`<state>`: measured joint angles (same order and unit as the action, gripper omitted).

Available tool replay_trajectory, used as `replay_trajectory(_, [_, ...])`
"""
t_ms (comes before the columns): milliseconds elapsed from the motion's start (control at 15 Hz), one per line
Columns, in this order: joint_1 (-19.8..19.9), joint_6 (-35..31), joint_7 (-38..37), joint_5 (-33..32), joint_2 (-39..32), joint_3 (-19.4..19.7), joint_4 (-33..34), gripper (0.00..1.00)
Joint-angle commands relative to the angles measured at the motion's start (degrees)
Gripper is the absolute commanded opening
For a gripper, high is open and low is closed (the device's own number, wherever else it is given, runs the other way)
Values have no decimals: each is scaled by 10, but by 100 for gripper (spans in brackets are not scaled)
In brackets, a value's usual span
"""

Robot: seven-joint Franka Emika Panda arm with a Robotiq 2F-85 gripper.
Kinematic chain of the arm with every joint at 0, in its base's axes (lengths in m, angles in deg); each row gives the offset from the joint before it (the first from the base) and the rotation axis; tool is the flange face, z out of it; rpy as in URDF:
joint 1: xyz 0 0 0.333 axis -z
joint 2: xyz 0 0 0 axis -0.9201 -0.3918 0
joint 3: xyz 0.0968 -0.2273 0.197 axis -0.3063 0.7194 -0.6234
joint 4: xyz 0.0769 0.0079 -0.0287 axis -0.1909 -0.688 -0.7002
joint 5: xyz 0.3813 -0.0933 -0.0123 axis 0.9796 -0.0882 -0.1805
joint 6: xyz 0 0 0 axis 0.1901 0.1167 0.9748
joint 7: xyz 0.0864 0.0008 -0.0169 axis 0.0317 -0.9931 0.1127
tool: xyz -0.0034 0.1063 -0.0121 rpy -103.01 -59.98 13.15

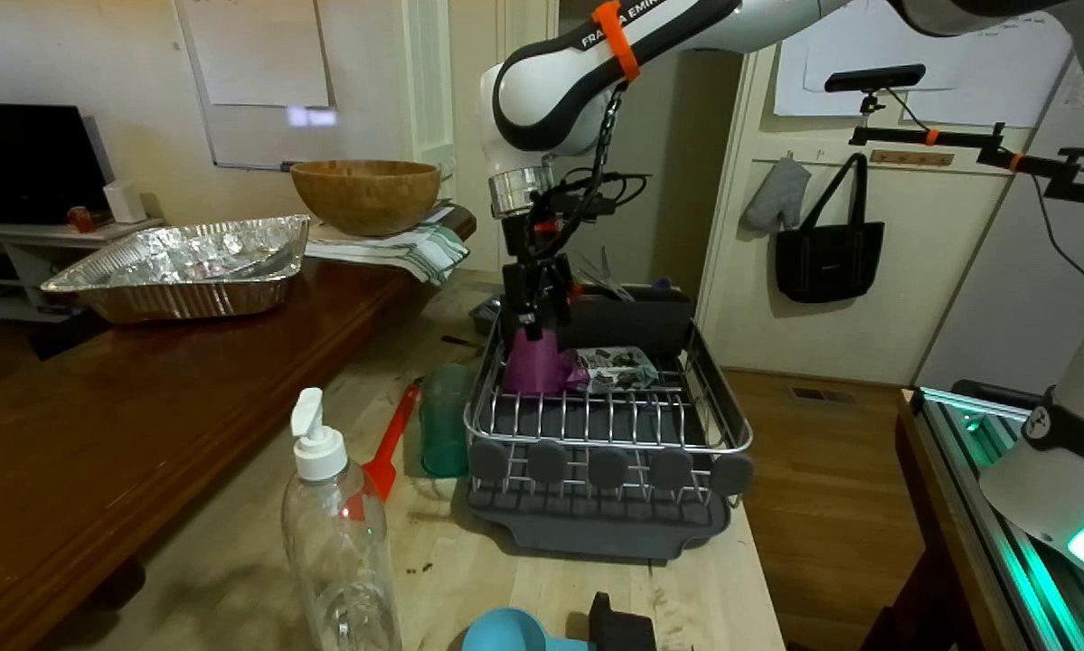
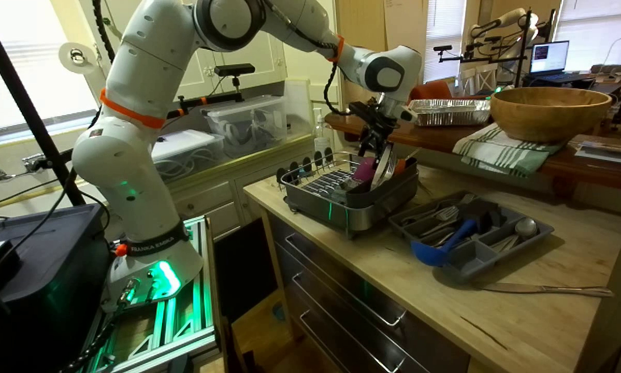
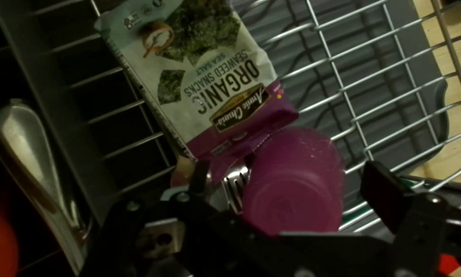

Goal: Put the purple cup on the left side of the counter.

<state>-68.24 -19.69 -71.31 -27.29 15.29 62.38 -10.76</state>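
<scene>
The purple cup (image 1: 532, 366) stands upside down in the dish rack on the pale counter (image 1: 469, 579). In an exterior view only a small part of the purple cup (image 2: 363, 170) shows among dishes. In the wrist view the base of the purple cup (image 3: 292, 192) faces me. My gripper (image 3: 290, 179) is open, with one finger on either side of the cup. A gap shows between the cup and each finger. In an exterior view the gripper (image 1: 532, 327) points down over the cup. The counter also shows in an exterior view (image 2: 590, 248).
A seaweed snack packet (image 3: 199, 77) touches the cup inside the grey dish rack (image 1: 596, 538). A fork (image 3: 236, 184) lies beside it. A green tumbler (image 1: 444, 420), a red spatula (image 1: 395, 443) and a clear pump bottle (image 1: 338, 551) are beside the rack. A cutlery tray (image 2: 473, 259) sits behind.
</scene>
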Motion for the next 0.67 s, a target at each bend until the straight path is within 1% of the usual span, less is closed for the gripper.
replay_trajectory(0, [4, 14, -8, -2, -21, -4, 16, 100])
replay_trajectory(67, [3, 9, -7, -4, -22, -4, 15, 75])
replay_trajectory(133, [3, 8, -6, -5, -24, -4, 15, 74])
replay_trajectory(200, [2, 7, -6, -6, -26, -4, 16, 68])
replay_trajectory(267, [2, 4, -4, -7, -27, -4, 16, 58])
replay_trajectory(600, [-3, 0, -9, -7, -9, -7, 6, 20])
